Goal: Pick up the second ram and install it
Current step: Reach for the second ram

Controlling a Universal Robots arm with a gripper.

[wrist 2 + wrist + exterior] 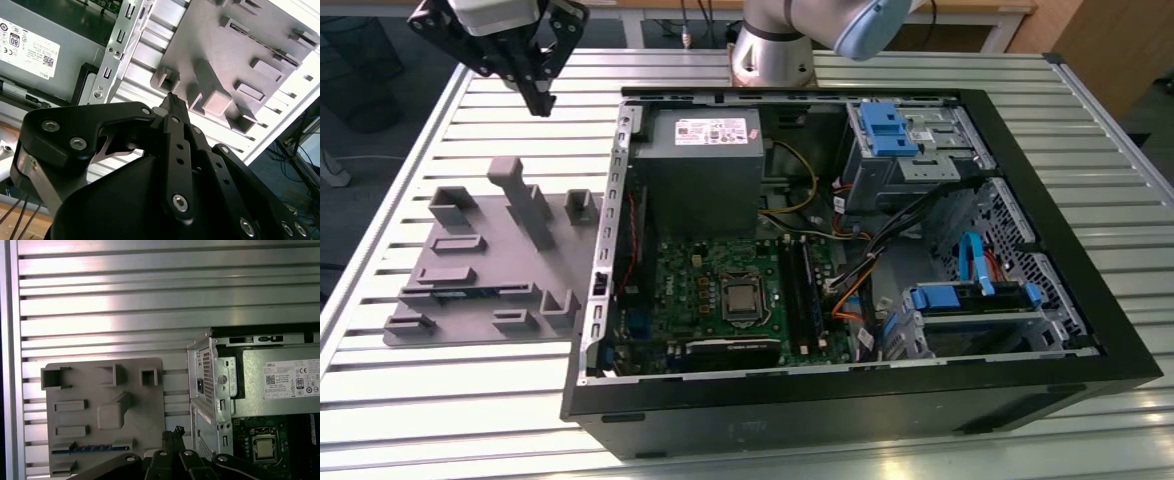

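Our slatted tabletop [454, 400] carries an open computer case [854, 395] and a grey tray [145, 410], where the second ram [92, 448] lies slotted. We see the gripper [540, 102] hovering apart from it, jaws seemingly clenched empty; pickup and installation are not yet done.

Open computer case [854, 400] — grey tray [514, 268] just beside.

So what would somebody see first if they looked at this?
Probably the big open computer case lying in the middle of the metal table, with its green board showing. Next, the black gripper hanging above the table's far corner at the exterior view's left, near a grey tray with a thin blue stick in one slot.
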